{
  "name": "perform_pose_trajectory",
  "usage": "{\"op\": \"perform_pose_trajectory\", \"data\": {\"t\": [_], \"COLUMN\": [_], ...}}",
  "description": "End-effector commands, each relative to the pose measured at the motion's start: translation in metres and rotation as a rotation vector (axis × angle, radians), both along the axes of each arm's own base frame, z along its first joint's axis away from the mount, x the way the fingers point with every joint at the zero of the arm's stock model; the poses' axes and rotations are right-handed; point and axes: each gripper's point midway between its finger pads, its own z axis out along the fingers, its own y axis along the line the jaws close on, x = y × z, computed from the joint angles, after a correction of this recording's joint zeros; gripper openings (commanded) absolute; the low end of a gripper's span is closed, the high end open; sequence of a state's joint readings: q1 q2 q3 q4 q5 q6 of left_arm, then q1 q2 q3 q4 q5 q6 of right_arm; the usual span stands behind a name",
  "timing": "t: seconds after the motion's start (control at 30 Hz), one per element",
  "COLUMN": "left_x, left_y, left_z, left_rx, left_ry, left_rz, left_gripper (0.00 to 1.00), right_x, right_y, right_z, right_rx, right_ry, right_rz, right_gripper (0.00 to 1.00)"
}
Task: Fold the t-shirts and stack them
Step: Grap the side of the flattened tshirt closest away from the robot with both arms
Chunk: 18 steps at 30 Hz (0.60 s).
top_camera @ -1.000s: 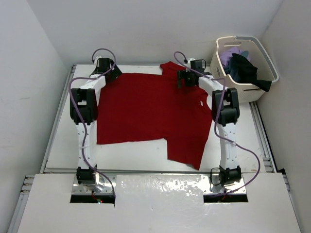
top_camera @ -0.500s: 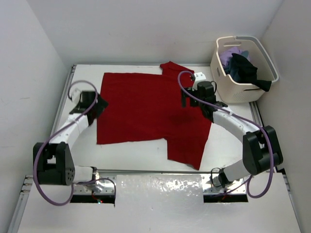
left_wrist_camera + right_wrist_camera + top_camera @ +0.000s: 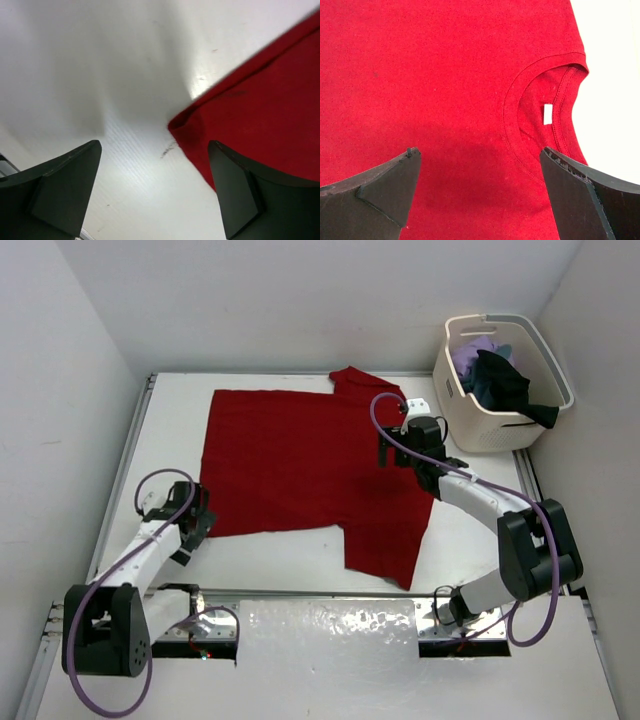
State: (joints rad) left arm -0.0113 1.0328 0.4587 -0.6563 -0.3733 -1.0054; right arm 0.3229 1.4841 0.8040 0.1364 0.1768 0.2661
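Red t-shirt [image 3: 290,465]: soft, light, floppy cloth, best pinched at its hem corner; left gripper [image 3: 153,150] and right gripper [image 3: 480,150] gape empty.

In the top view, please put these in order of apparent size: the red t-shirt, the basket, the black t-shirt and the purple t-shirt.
1. red t-shirt, spread out flat
2. basket
3. black t-shirt, bunched inside the basket
4. purple t-shirt, mostly hidden; only its visible part is judged

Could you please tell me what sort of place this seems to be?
Probably a robot lab workcell: a white table boxed in by plain panels, two robot arms bolted at its near edge, and a red t-shirt spread out near a laundry basket.
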Motion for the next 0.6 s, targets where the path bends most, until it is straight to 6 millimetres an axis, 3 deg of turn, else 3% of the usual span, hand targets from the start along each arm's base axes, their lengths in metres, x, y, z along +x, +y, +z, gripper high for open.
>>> {"op": "perform_pose_trajectory", "data": {"t": [0.0,0.2,0.33,0.43,0.47,0.57], "left_x": [0.006,0.013,0.033,0.036,0.036,0.035], "left_y": [0.002,0.001,-0.005,-0.008,-0.011,-0.019], "left_z": [-0.006,-0.015,-0.016,-0.018,-0.019,-0.025], "left_rx": [0.000,0.002,-0.022,-0.032,-0.046,-0.081], "left_ry": [-0.016,-0.006,-0.052,-0.023,-0.018,-0.027], "left_rz": [0.030,0.013,-0.038,-0.072,-0.084,-0.118], "left_gripper": [0.84,0.66,0.52,0.39,0.25,0.00], "right_x": [0.013,0.009,-0.002,-0.010,-0.013,-0.027], "right_y": [0.004,0.002,0.002,0.004,0.002,-0.003], "right_z": [0.025,0.019,0.012,0.008,0.008,0.000], "right_rx": [0.032,0.032,0.041,0.032,0.029,0.002], "right_ry": [-0.080,-0.054,-0.030,-0.002,0.003,0.045], "right_rz": [-0.014,-0.026,-0.019,-0.003,-0.012,-0.032], "right_gripper": [0.99,0.99,0.99,0.99,0.99,0.99]}}
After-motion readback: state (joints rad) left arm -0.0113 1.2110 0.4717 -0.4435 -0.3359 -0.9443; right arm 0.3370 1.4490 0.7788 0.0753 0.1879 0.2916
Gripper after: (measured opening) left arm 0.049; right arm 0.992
